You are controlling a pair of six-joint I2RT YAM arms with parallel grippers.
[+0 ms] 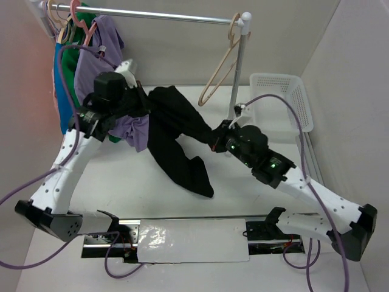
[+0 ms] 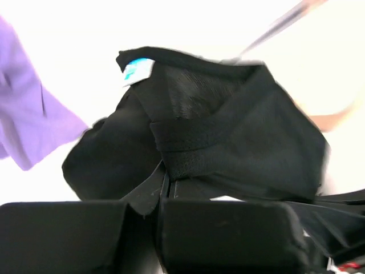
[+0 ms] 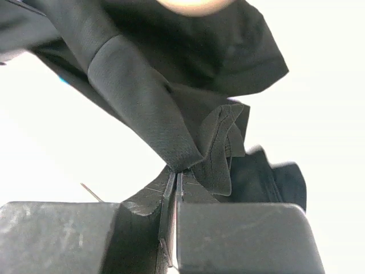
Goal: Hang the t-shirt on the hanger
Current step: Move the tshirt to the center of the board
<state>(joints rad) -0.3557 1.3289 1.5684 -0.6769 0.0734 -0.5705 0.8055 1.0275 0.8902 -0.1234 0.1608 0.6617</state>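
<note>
The black t-shirt (image 1: 176,125) is stretched between the two claws over the middle of the worktop (image 1: 121,182), nearer the far edge. Its raised part runs from the left claw (image 1: 141,102) across to the right claw (image 1: 216,140). The rest hangs down and trails toward the near edge, and its lowest folds rest on the worktop.

In the left wrist view, the left claw (image 2: 164,191) is clamped together on a bunched fold of the shirt, with the ribbed collar band just above the grip. In the right wrist view, the right claw (image 3: 174,185) is likewise pressed tight on a pinch of fabric beside a hemmed edge.

A small white tag (image 2: 138,69) with a turquoise mark is sewn at the collar. It is too blurred for any writing on it to be read.

The tan hanger (image 1: 220,72) hangs by its hook from the metal rail (image 1: 158,16) near the far right corner. Its lower end is close to the raised shirt, but I cannot tell whether they touch. A purple top (image 1: 106,42) hangs at the far left, just behind the left claw. A white basket (image 1: 285,97) stands by the right edge.
</note>
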